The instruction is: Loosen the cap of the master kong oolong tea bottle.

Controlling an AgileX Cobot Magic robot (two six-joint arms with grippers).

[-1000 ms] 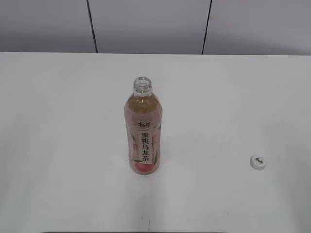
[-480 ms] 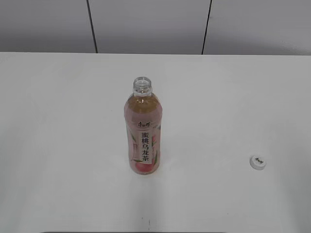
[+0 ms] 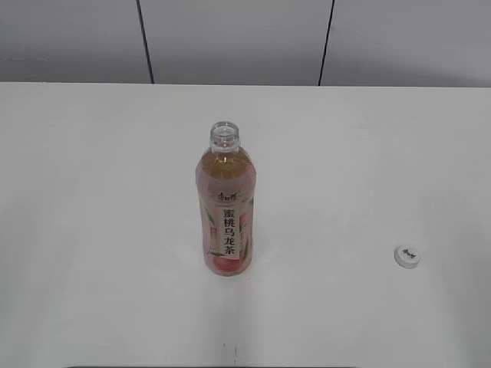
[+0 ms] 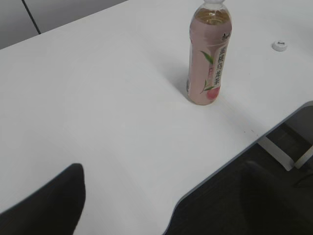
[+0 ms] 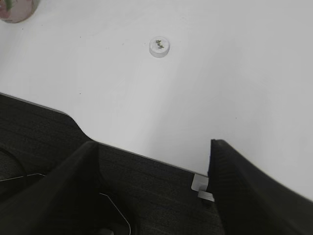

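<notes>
Upright bottle (image 3: pixel 225 207) — neck open, cap (image 3: pixel 407 256) apart

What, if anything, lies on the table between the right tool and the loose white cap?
Nothing visible. In the right wrist view, only bare white table separates the right tool from the cap. The bottle stands well off to the side, its neck open.

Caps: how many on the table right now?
1. The white cap lies on the table, logo up, to the right of the tea bottle and apart from it. The bottle's neck is open. No other cap shows in any view.
</notes>
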